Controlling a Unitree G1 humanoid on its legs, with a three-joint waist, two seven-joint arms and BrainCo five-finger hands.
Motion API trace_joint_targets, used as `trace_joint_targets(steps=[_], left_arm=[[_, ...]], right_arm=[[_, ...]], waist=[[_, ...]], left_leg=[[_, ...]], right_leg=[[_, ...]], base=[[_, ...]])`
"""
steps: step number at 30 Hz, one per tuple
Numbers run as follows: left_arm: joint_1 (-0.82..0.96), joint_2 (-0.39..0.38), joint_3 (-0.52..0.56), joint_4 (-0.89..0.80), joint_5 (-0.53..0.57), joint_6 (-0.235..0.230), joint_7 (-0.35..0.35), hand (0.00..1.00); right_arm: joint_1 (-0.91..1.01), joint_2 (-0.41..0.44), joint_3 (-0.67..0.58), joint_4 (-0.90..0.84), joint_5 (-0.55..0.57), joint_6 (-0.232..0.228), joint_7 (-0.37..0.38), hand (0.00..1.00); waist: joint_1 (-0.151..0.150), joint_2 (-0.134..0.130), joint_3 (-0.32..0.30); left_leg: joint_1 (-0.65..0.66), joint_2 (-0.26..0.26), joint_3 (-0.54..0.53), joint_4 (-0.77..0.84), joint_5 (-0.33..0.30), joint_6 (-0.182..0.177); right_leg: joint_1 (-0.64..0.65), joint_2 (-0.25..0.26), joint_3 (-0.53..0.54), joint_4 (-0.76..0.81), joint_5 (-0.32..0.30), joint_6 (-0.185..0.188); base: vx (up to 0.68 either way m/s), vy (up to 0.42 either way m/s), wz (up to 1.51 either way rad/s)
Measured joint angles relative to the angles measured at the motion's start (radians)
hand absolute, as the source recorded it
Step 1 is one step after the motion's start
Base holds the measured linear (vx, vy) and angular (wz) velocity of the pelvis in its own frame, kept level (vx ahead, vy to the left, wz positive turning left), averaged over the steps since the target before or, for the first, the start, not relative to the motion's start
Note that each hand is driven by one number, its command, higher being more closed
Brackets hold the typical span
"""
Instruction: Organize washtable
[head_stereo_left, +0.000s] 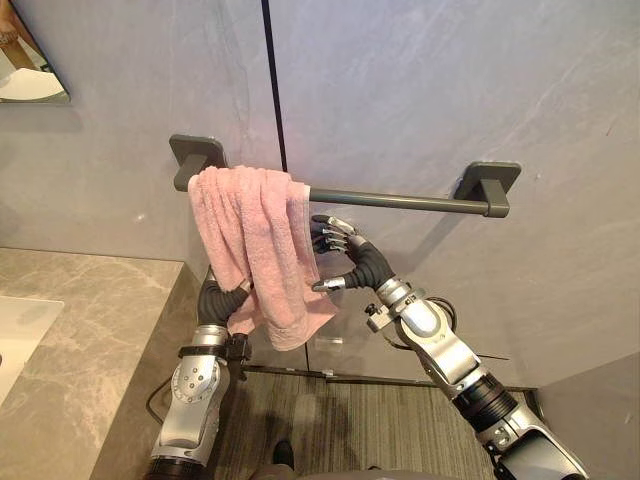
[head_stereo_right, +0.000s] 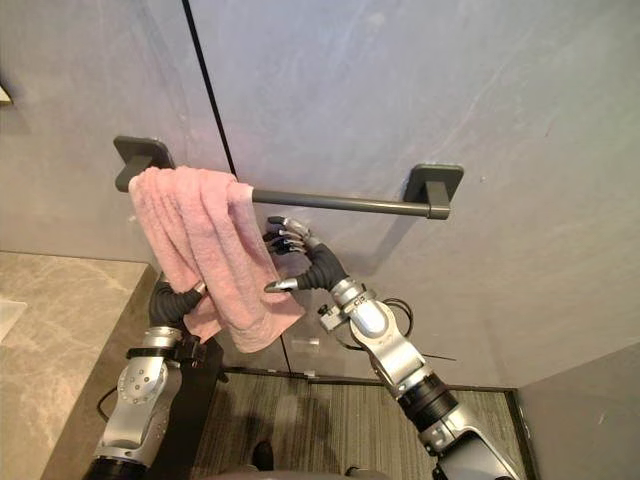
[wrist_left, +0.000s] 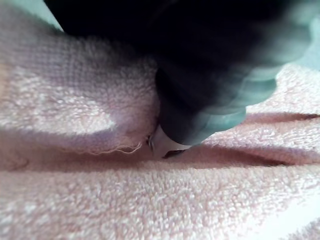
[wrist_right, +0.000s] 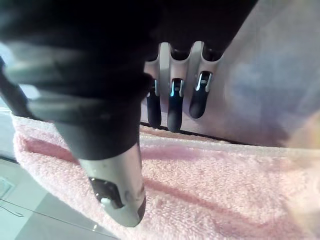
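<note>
The pink towel (head_stereo_left: 255, 240) hangs bunched over the left end of the rail (head_stereo_left: 400, 201), hard against the left bracket (head_stereo_left: 197, 152). From the towel's right edge to the right bracket (head_stereo_left: 488, 182) the rail is bare, and that is the open stretch. The towel's lower hem falls in an uneven, slanted fold, lowest near its middle.

The left robot hand (head_stereo_left: 215, 303) comes up from below beside the table's edge and goes into the towel's lower left folds. Its fingers are buried in the cloth, so I cannot tell whether they grip it. The right robot hand (head_stereo_left: 350, 258) is just below the rail at the towel's right edge, with the thumb (wrist_right: 117, 190) and fingers (wrist_right: 173, 107) held apart. In the right wrist view the fingers are straight on the wall side of the towel and the thumb is on the near side, clamped on nothing.

The wall (head_stereo_left: 430, 90) is smooth grey stone-look panel with a dark vertical seam (head_stereo_left: 273, 80) running down behind the towel. The table (head_stereo_left: 90, 330), at lower left, is beige veined stone with a white sink (head_stereo_left: 20, 330) set in it. The floor (head_stereo_left: 350, 420) below the rail is dark and striped. A mirror (head_stereo_left: 25, 70) corner shows at upper left.

The towel is looped terry, soft and thick. The rail is a matte dark grey rod on square brackets.
</note>
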Motion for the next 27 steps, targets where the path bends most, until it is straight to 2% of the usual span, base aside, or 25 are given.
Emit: trace_joint_targets(steps=[2, 3, 27], left_arm=[[0.000, -0.003, 0.000, 0.000, 0.000, 0.000, 0.000, 1.00], [0.000, -0.003, 0.000, 0.000, 0.000, 0.001, 0.000, 1.00], [-0.001, -0.013, 0.000, -0.002, -0.001, 0.004, -0.001, 1.00]], right_arm=[[-0.001, 0.009, 0.002, 0.000, 0.000, 0.000, 0.001, 0.00], [-0.001, 0.014, 0.002, 0.000, 0.000, 0.000, 0.001, 1.00], [-0.012, 0.026, 0.037, 0.038, 0.020, 0.003, 0.006, 1.00]], waist=[[0.000, 0.000, 0.000], [0.000, 0.000, 0.000], [-0.001, 0.003, -0.024]], left_leg=[[0.000, 0.000, 0.000, 0.000, 0.002, -0.002], [0.000, 0.001, -0.001, 0.000, 0.003, -0.003], [-0.006, 0.001, -0.010, -0.007, 0.016, 0.000]], right_leg=[[0.001, 0.000, -0.001, 0.000, 0.001, -0.001], [0.001, 0.001, -0.001, 0.000, 0.001, -0.002], [0.001, 0.003, -0.009, -0.022, 0.023, -0.005]], base=[[0.00, 0.000, 0.00], [0.00, 0.000, 0.00], [-0.02, 0.002, 0.01]])
